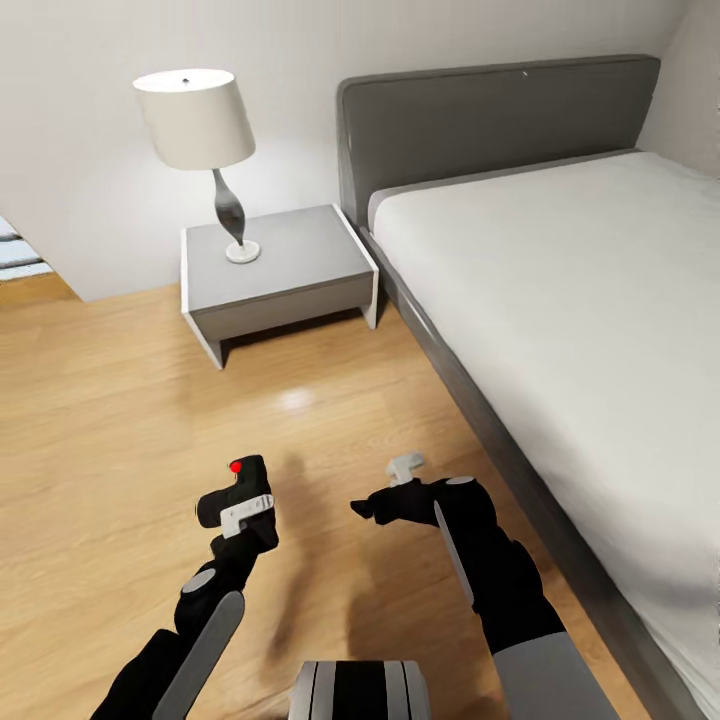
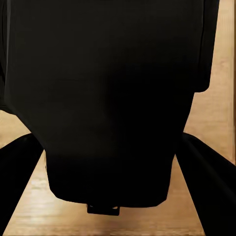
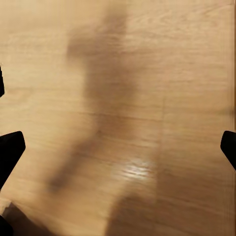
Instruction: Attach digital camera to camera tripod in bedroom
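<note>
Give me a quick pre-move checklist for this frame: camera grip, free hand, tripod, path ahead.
1. Digital camera held in left gripper: ok, black body sits between the fingers.
2. Right gripper free: ok, fingers wide apart over bare floor.
3. Camera tripod located: not ok, not in these pictures.
4. Bed clearance on the right: cannot tell.
5. Nightstand and lamp ahead, apart from the arms: ok.
</note>
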Robot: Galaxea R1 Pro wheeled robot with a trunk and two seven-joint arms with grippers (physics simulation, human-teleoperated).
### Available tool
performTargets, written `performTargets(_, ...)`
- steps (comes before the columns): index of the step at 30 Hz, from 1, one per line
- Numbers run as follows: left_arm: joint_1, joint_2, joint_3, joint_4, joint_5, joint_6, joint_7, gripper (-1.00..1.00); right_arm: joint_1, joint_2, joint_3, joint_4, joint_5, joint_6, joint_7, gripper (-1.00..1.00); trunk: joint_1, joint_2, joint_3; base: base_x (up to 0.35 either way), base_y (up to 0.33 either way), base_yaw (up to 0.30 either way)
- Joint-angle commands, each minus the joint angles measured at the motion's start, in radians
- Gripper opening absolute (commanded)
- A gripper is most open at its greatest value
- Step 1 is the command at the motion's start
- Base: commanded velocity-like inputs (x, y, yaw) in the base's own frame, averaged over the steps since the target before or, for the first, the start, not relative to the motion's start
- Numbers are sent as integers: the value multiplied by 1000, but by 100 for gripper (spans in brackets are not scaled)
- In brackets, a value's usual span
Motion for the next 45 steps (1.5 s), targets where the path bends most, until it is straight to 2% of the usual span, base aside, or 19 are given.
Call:
performTargets(1,-1,-11,20,-1,20,50,10,-100,0,0,0,0,11,2,8,100,-1,0,3,0,0,0)
performTargets(5,-1,-18,60,-1,60,99,10,-100,0,0,0,1,10,2,8,100,-2,1,19,0,0,0)
performTargets(6,-1,-18,79,-1,102,119,10,-100,0,0,0,2,8,2,8,100,-3,1,23,0,0,0)
performTargets(8,-1,-18,86,-1,131,126,10,-100,0,0,0,2,7,2,8,100,-4,2,30,0,0,0)
performTargets(10,-1,-17,90,-1,150,129,10,-100,0,0,0,2,6,2,8,100,-5,2,38,0,0,0)
performTargets(14,-1,-15,94,0,166,131,10,-100,0,0,0,2,4,2,8,100,-6,3,54,0,0,0)
performTargets(40,-1,-16,101,3,174,132,9,-100,0,0,1,2,6,3,9,100,-18,9,154,0,0,0)
performTargets(45,-1,-12,101,27,176,133,9,-100,0,0,0,2,0,3,10,100,-20,10,173,0,0,0)
